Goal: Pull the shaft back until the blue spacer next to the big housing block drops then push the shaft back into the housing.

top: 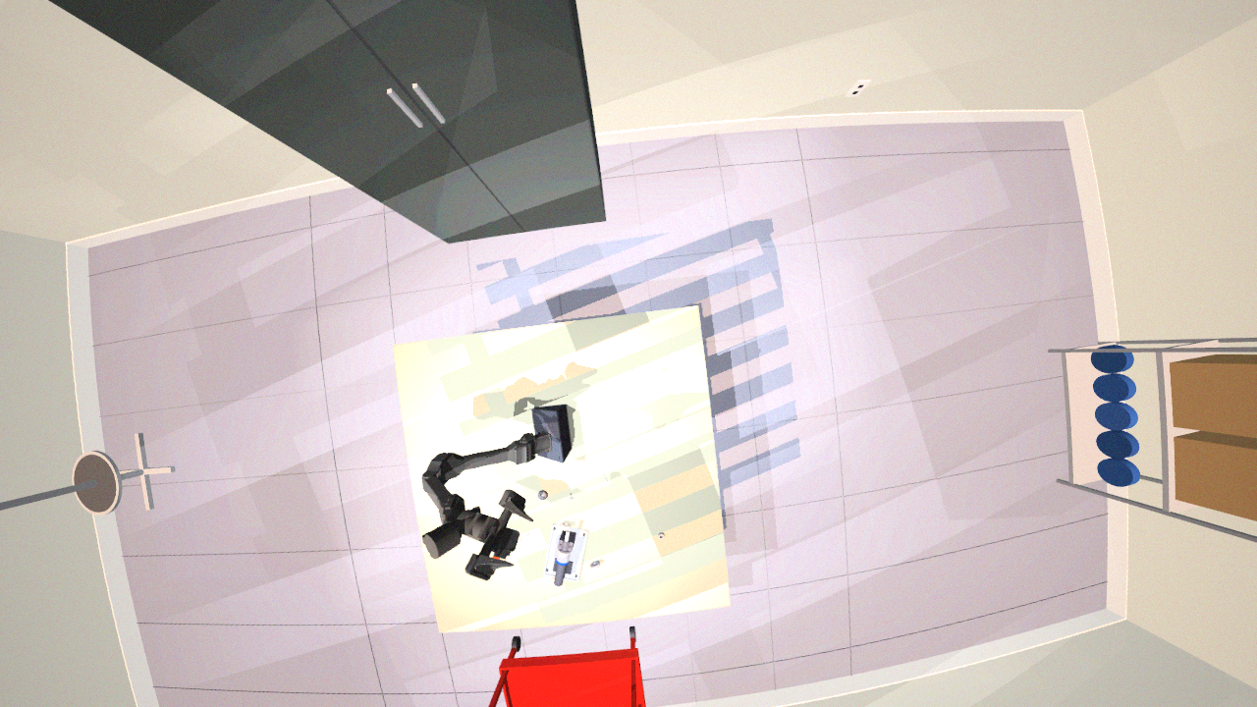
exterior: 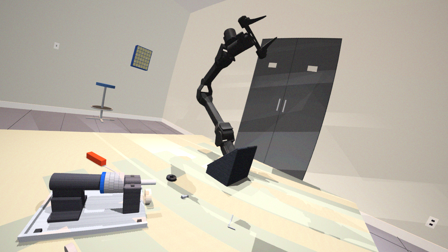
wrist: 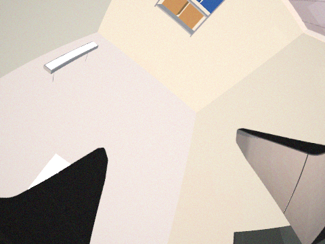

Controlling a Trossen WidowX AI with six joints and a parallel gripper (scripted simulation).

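The blue spacer [exterior: 102,182] [top: 562,562] is a ring on the shaft line, beside the big dark housing block [exterior: 75,181]. Several pale grey spacers [exterior: 113,182] sit side by side between it and the smaller dark block [exterior: 131,198]. The light grey shaft end [exterior: 148,182] sticks out beyond the smaller block. The blocks stand on a pale base plate [exterior: 93,230]. My gripper [exterior: 271,27] [top: 521,542] [wrist: 173,145] is wide open and empty. It is raised high above the table and points upward, away from the assembly; the wrist view shows only walls, ceiling and furniture.
A red-handled tool [exterior: 95,159] lies behind the assembly. A cream ring [exterior: 147,196] is beside the plate. A black ring [exterior: 171,177], a small metal part [exterior: 184,196] and a thin bent key [exterior: 231,224] lie toward the arm's base [exterior: 232,166]. A dark cabinet [exterior: 291,103] stands beyond the table.
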